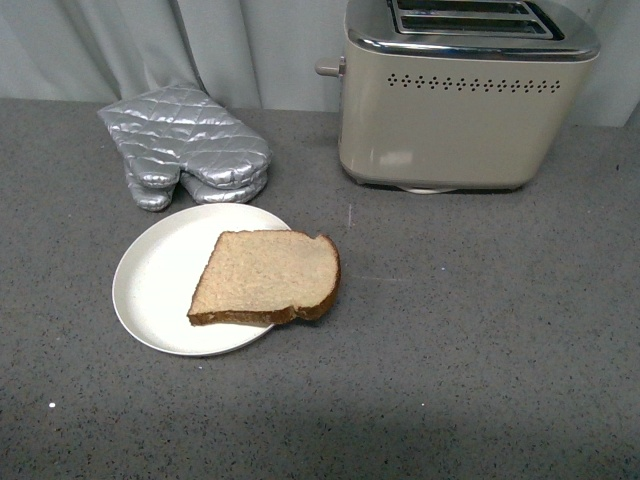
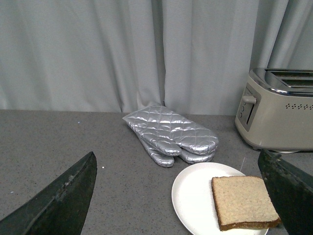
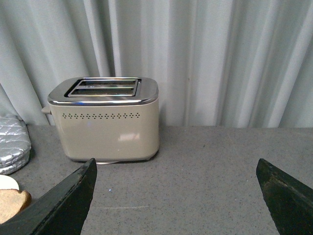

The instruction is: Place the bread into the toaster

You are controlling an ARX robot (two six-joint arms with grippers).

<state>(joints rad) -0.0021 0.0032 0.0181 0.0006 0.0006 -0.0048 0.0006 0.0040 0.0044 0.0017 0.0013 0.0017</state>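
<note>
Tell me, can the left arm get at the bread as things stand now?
Probably yes. The left gripper is open, the bread lies uncovered on the plate, and nothing stands between them; the oven mitts lie farther back.

On the grey speckled bench (image 1: 480,350): wholemeal bread (image 1: 265,277) flat on a round white plate (image 1: 150,285), crust overhanging its right rim; silver quilted oven mitts (image 1: 185,145) stacked just behind the plate; beige chrome-topped toaster (image 1: 465,100) upright at back right, lever knob facing left, before a pale curtain (image 1: 250,40).

one bread (image 1: 265,275), one toaster (image 1: 460,120), one plate (image 1: 150,280), two mitts (image 1: 185,145).
</note>
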